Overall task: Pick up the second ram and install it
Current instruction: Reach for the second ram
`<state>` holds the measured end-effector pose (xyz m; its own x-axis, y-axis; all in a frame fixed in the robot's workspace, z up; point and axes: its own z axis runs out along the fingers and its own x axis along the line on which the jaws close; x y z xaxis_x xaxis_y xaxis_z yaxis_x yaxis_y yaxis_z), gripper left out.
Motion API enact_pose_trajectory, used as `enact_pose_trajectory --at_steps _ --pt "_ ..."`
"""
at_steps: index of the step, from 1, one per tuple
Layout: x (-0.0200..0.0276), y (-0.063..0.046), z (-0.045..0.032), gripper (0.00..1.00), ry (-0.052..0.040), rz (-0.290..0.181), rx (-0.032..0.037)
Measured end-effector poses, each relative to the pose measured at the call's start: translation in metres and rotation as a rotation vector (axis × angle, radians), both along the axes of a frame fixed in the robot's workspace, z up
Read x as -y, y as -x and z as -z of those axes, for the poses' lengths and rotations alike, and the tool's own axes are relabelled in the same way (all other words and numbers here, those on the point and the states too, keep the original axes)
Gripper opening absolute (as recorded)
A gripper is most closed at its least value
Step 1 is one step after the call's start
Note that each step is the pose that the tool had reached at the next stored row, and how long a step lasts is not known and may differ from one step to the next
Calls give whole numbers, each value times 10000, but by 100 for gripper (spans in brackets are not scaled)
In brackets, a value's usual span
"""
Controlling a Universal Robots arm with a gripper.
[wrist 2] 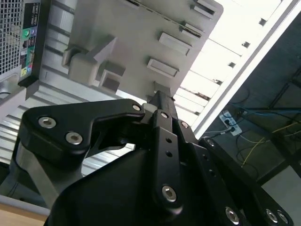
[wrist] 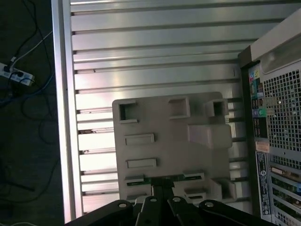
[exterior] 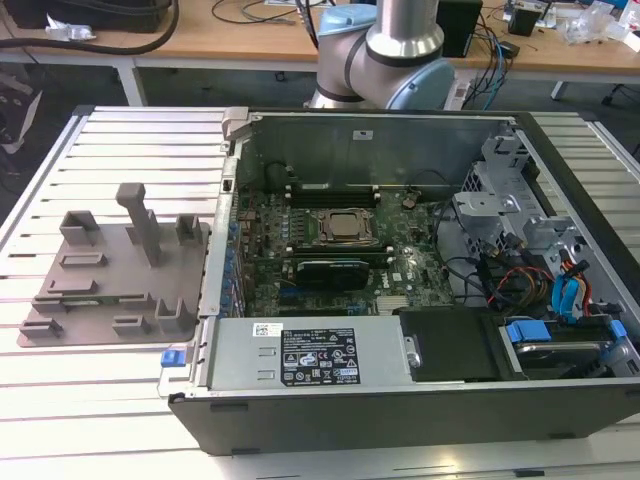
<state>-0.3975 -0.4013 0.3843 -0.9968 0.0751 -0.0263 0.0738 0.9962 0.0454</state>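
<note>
In the first wrist view the second ram [wrist: 179, 177] shows as a thin green strip lying edge-up between two holder blocks of the grey plastic tray [wrist: 164, 122]. My gripper [wrist: 162, 184] hangs above that strip with its black fingers drawn together, shut, and nothing visible between them. The second wrist view shows the gripper [wrist 2: 159, 96] from the side, its tips pointing at the tray [wrist 2: 141, 28] below. In the exterior view the tray [exterior: 110, 300] lies on the slatted table at the left, beside the open computer case [exterior: 400, 385].
The motherboard [exterior: 340, 240] lies in the open case, with long black slot rails above and below the CPU socket [exterior: 345, 228]. Drive cages and cables [exterior: 540, 260] crowd the exterior view's right. The case's rear panel [wrist: 277, 117] borders the tray. The arm's base [exterior: 400, 50] stands behind the case.
</note>
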Motion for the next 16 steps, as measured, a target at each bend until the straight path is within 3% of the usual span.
enact_pose_trajectory --at_steps 2,4,6,7,9,11,12,13,14,16 --pt "61 -7 2 10 2 2 1" --pt "63 -140 6 10 5 1 -16" --pt "72 -178 11 10 6 0 -25" --pt "112 -189 18 10 5 2 -29" --pt "239 -201 36 10 6 1 -33" --pt "241 -207 36 10 7 3 -35" --pt "242 -226 36 10 7 -9 -141" --pt "241 -257 36 10 7 -48 -334" --pt "241 -280 36 10 9 -136 -402" --pt "241 -283 37 10 14 -430 -404"
